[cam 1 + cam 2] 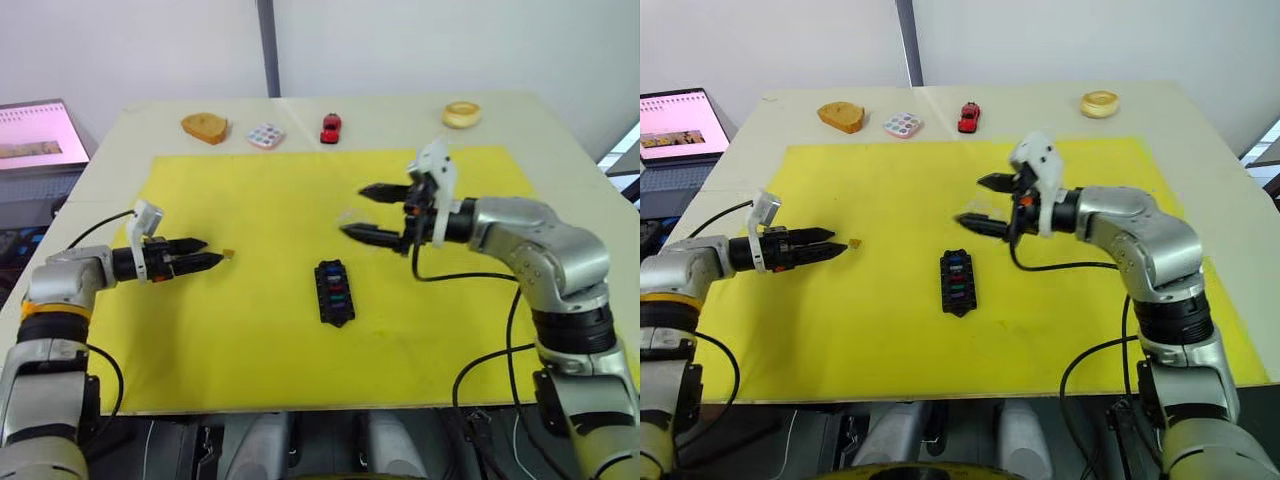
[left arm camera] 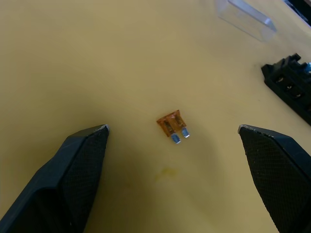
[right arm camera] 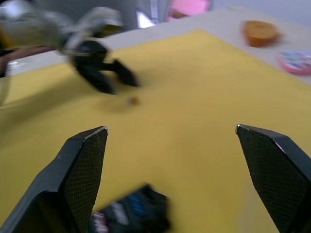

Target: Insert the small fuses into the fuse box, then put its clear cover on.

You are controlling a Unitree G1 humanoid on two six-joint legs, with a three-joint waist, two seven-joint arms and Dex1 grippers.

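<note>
A single amber fuse (image 2: 172, 125) lies flat on the yellow mat (image 1: 250, 330), just ahead of my left gripper (image 1: 212, 251), which is open with the fuse between and slightly beyond its fingertips (image 2: 90, 145). The black fuse box (image 1: 334, 292) sits at the mat's centre with several coloured fuses in its slots. The clear cover (image 2: 245, 19) lies on the mat beyond the box. My right gripper (image 1: 354, 211) hovers open above the mat, near the cover and up-right of the box, holding nothing.
Along the table's far edge stand a brown bread-like piece (image 1: 205, 127), a white tile with coloured dots (image 1: 266, 135), a red toy car (image 1: 330, 128) and a round pale object (image 1: 461, 114). A laptop (image 1: 35, 130) sits off the table's left.
</note>
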